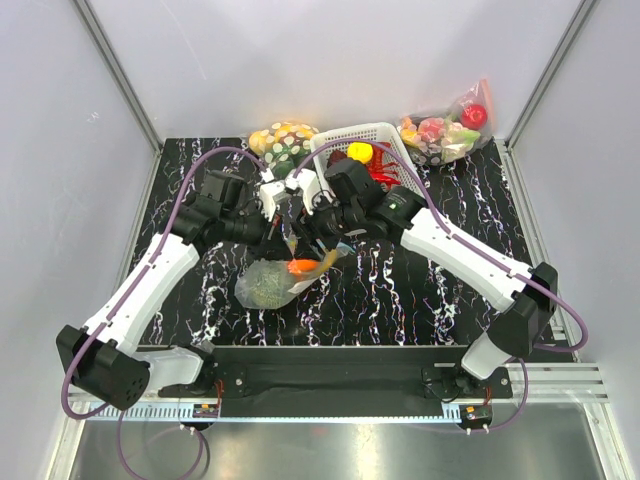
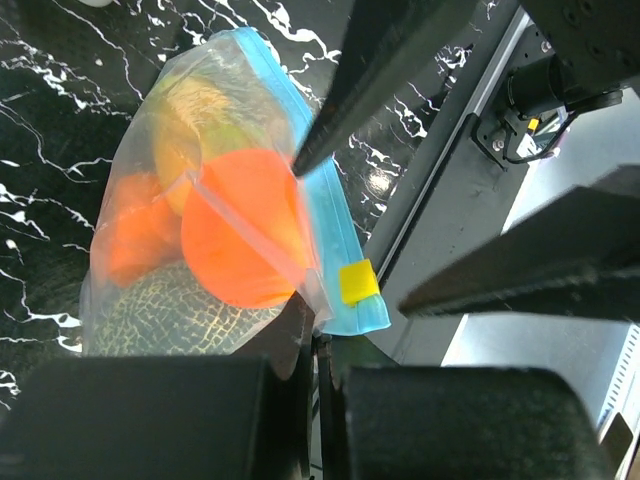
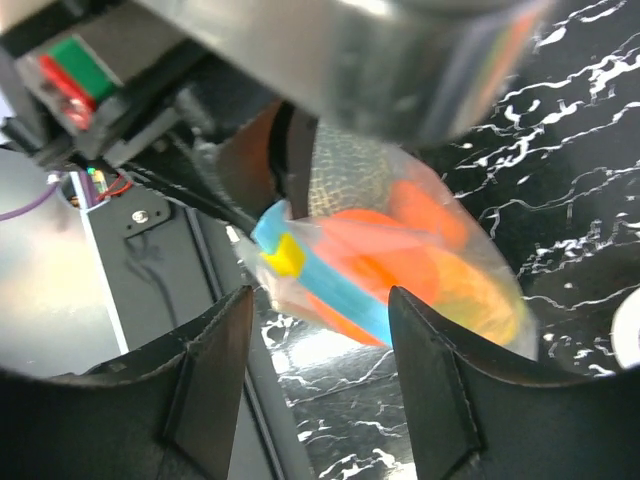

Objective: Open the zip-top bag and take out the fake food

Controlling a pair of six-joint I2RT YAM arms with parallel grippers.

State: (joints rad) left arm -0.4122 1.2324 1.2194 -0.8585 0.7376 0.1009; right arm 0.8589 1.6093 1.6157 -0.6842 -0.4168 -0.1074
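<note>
Black marble-patterned table (image 1: 400, 290) carries the whole scene. From the near left corner, the left arm (image 1: 150, 280) reaches in towards the middle. The left gripper (image 2: 315, 345) has its fingers pressed tightly together on a corner of the zip-top bag (image 2: 140, 150), right beside the yellow slider (image 2: 358, 282) at the end of the teal-blue zip strip (image 2: 325, 215). The bag sits at the centre of the table, between the two grippers, with its body trailing towards the near edge. I cannot tell whether its bottom rests on the surface. Its mouth looks closed, and the fake food (image 1: 300, 268) is all inside it. A dark green bumpy ball (image 1: 260, 287) lies at the bottom, round orange fruits (image 2: 245, 230) are pressed against the plastic, and a yellow-green piece (image 2: 195, 125) sits behind them. Just right of the bag, the right gripper (image 3: 320, 300) stands with its fingers (image 3: 210, 380) well apart. The zip strip and slider lie in the gap between them, and neither finger is clamped on the plastic. The right arm (image 1: 460, 250) runs back from there to the near right corner. Along the back of the table sit a bag of yellow-and-white spotted items (image 1: 283, 138), a white basket (image 1: 345, 135) holding yellow and red pieces, and a clear bag with a red apple (image 1: 450, 130) in the far right corner.
</note>
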